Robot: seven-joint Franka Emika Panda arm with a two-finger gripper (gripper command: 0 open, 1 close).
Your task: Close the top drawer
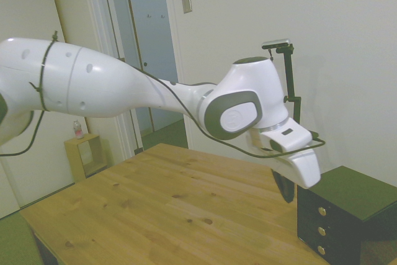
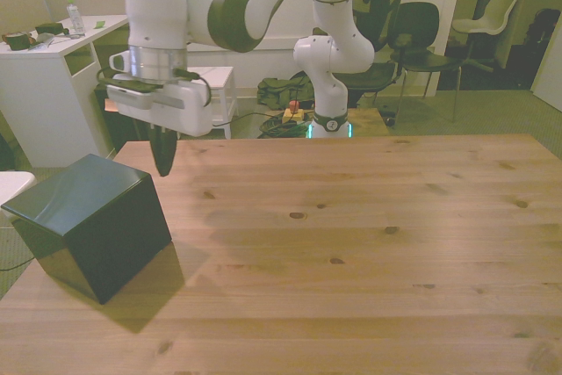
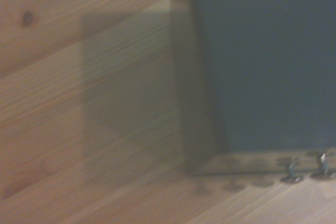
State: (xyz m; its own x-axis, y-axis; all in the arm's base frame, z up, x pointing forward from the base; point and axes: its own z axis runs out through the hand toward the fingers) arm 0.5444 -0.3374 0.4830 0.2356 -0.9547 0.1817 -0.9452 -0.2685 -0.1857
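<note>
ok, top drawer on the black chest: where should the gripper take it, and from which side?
Take the top drawer by its small brass knob. It is the only part that sticks out of the flat black front. Come in level from the knob side of the chest, where the gripper hangs now. For closing, a flat push on the front beside the knob would likely do as well.

White arm, black cable

Side and front views from off the desk, sharing the chest; wrist view close overhead, blurred.
</note>
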